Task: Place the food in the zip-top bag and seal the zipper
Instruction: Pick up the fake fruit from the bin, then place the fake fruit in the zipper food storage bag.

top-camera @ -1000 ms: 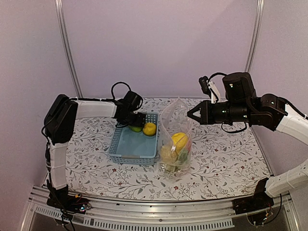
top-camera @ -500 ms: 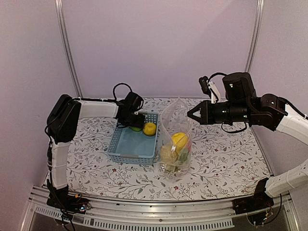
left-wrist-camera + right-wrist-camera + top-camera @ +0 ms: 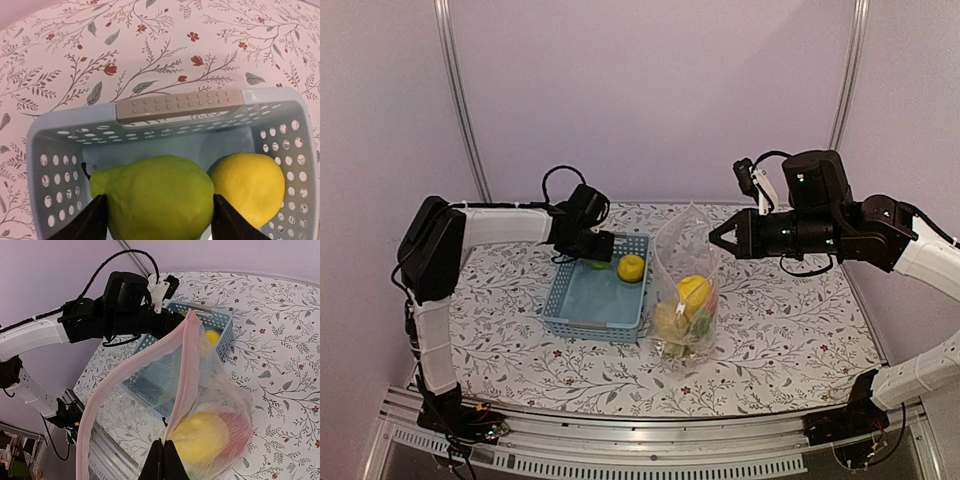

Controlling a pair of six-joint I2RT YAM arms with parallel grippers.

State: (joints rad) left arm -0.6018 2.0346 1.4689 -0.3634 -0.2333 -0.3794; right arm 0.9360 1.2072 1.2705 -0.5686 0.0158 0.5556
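The zip-top bag [image 3: 685, 300] stands upright right of the blue basket [image 3: 582, 322], with a lemon [image 3: 693, 288], a red piece and green pieces inside. My right gripper [image 3: 715, 237] is shut on its pale pink zip strip [image 3: 185, 365] at the top and holds the mouth up and partly open; the wrist view shows the fingers pinched on the strip [image 3: 163, 460]. My left gripper [image 3: 592, 248] is in the basket's far end, its jaws closed against both sides of a green pear [image 3: 155, 195]. A yellow lemon [image 3: 247, 187] lies right beside the pear, also seen from above [image 3: 631, 267].
The basket's grey handle [image 3: 177, 105] is at its far wall. The flowered tablecloth [image 3: 790, 320] spreads around the bag and the basket. Purple walls and two metal poles [image 3: 460, 100] close in the back.
My left arm has swung its elbow to the left and the gripper has shifted slightly left and back with the green pear. The right arm and the bag have not moved.
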